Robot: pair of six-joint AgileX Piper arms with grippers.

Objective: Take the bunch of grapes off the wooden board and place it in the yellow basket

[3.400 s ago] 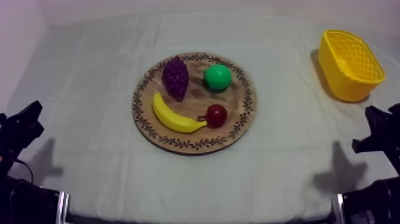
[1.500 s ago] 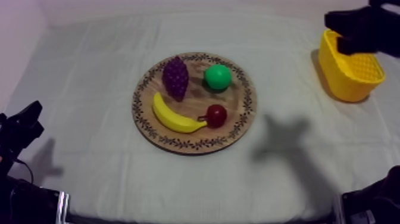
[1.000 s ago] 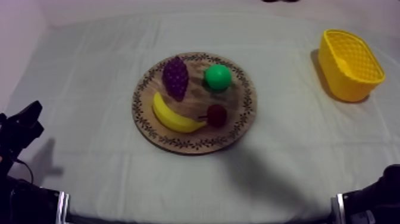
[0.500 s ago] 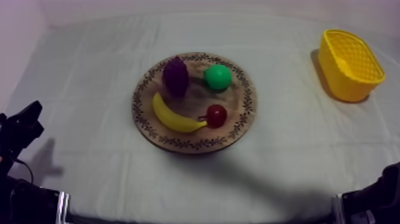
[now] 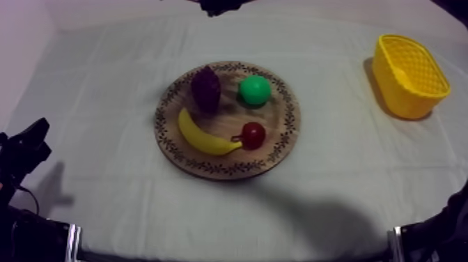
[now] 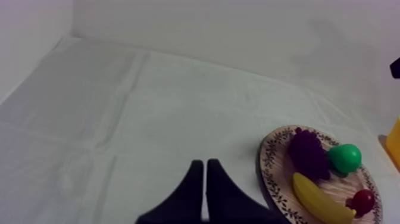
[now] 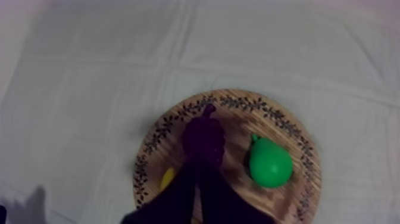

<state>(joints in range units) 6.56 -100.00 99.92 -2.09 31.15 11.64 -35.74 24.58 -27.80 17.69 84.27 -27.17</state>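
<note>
Grey-white table (image 5: 104,83): right tool (image 7: 199,176) lined up on bunch of grapes (image 7: 203,140).
Bunch lies on the wooden board (image 7: 238,122), dead ahead of the right tool, which is pressed together; its long axis runs along the tool. Left tool (image 6: 205,179), also pressed together, is well apart.

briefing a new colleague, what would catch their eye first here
The round wooden board at the centre, carrying the bunch of grapes, a green pear, a banana and a small red fruit. Then the yellow basket at the far right, and the right gripper, fingers together, pointing at the grapes.
</note>
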